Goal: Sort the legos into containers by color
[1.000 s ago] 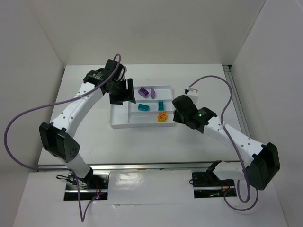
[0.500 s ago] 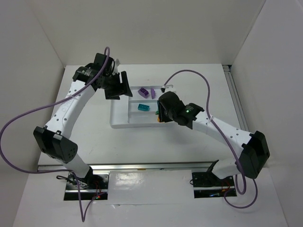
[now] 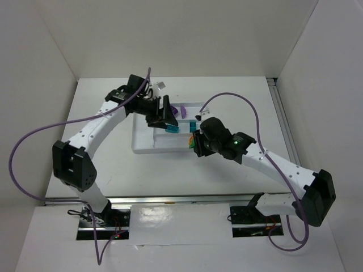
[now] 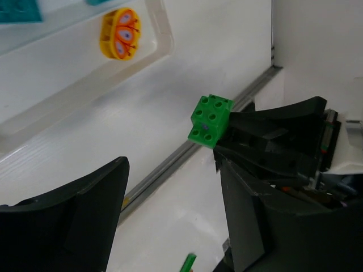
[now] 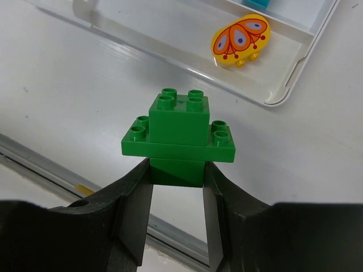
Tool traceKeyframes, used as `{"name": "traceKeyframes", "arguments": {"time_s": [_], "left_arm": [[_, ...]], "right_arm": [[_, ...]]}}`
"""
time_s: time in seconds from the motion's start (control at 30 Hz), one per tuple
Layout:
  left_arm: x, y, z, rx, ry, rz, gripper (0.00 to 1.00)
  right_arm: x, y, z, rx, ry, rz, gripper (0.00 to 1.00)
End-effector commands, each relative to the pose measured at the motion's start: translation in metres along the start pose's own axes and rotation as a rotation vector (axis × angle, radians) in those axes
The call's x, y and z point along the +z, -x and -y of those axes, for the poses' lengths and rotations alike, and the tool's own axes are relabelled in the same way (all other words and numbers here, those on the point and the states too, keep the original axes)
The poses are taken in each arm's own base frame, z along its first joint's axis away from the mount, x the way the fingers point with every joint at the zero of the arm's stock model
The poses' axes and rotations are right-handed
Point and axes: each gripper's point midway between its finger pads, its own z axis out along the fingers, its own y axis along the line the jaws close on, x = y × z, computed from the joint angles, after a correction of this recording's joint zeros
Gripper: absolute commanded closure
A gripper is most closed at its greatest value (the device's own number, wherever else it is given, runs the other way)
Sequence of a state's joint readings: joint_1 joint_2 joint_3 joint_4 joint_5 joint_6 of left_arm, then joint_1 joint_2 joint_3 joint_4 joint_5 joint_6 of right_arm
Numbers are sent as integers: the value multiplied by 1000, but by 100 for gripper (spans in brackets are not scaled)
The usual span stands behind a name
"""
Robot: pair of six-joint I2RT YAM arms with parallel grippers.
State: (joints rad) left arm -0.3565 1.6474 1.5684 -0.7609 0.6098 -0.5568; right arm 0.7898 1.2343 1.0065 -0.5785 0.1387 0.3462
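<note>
My right gripper is shut on a green lego, two stacked pieces, and holds it above the table just in front of the white tray's near right corner. From above, the right gripper sits at that corner. A yellow-and-red lego lies in the tray's near section. My left gripper is open and empty over the tray's middle. Its view shows the green lego, the yellow lego and a cyan lego. A purple lego lies in the far section and a cyan lego in the middle section.
The tray lies at the table's middle. White walls enclose the table on the left, back and right. A metal rail runs along the table's near edge. Purple cables loop off both arms.
My left gripper has swung right and now hangs over the tray's middle. My right gripper has moved left to the tray's near right corner with the green lego in it.
</note>
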Motion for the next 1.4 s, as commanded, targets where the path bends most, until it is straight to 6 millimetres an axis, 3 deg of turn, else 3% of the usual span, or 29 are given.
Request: {"name": "traceKeyframes", "arguments": {"time_s": [0.0,0.27,0.37,0.73,1.07,1.23,1.37], "left_arm": [[31,-2,36,72,-157,-70,23],[73,-17,58,142,-279,-166,21],[88,-21,51,199,-321,-148,21],[98,-44,49,315,-430,-175,23],[86,-56,62,347,-545,-215,19],[84,-65,67,354,-597,-258,33],[82,-71,66,346,-604,-271,32]], "right_arm": [[-15,3,1,-21,20,17,84],[-25,5,4,-13,18,25,84],[-27,8,-2,-13,48,25,84],[-38,14,-8,-30,81,31,84],[-35,14,-4,-30,58,30,84],[-36,19,-3,-29,50,43,84],[-34,17,-3,-30,47,34,84]]}}
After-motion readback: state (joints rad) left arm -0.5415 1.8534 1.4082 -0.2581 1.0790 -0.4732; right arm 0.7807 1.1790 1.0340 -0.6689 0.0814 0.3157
